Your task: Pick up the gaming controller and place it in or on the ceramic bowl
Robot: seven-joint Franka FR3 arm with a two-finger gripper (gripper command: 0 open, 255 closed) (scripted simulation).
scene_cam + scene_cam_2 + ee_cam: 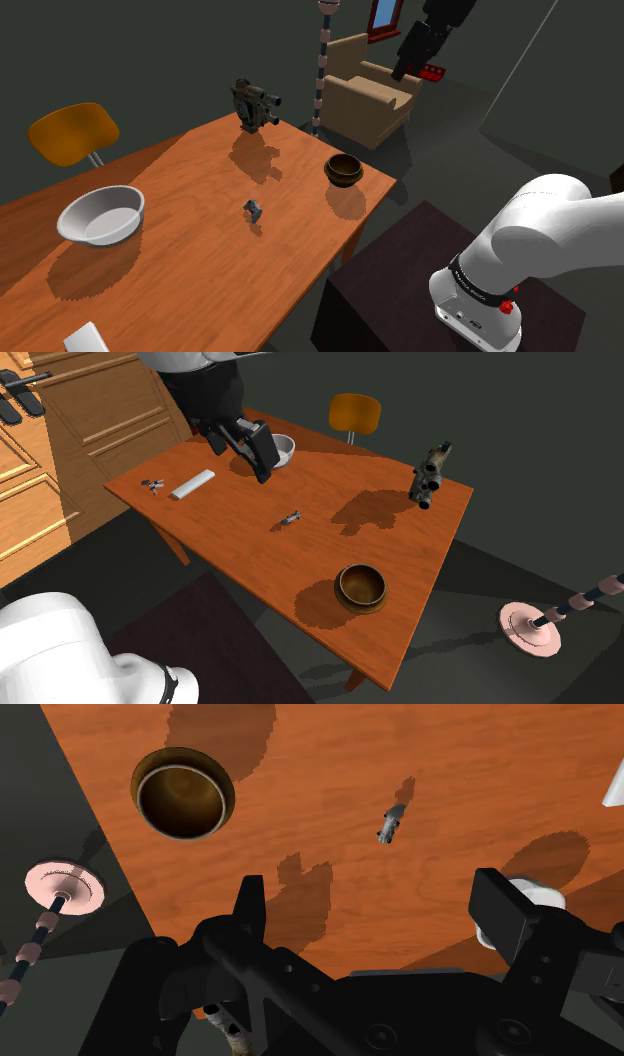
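A small grey gaming controller lies near the middle of the orange wooden table. A dark brown bowl stands near one table edge. At the other end sits a wider white bowl, partly hidden behind my hand in the second exterior view. My black gripper hangs high above the table, open, nothing between its fingers. In the wrist view the controller lies beyond the fingertips, the brown bowl off past one finger.
An old film camera stands at a table corner. A white remote and a small object lie near the white bowl. An orange chair, a tan armchair, a floor lamp and a wooden cabinet surround the table.
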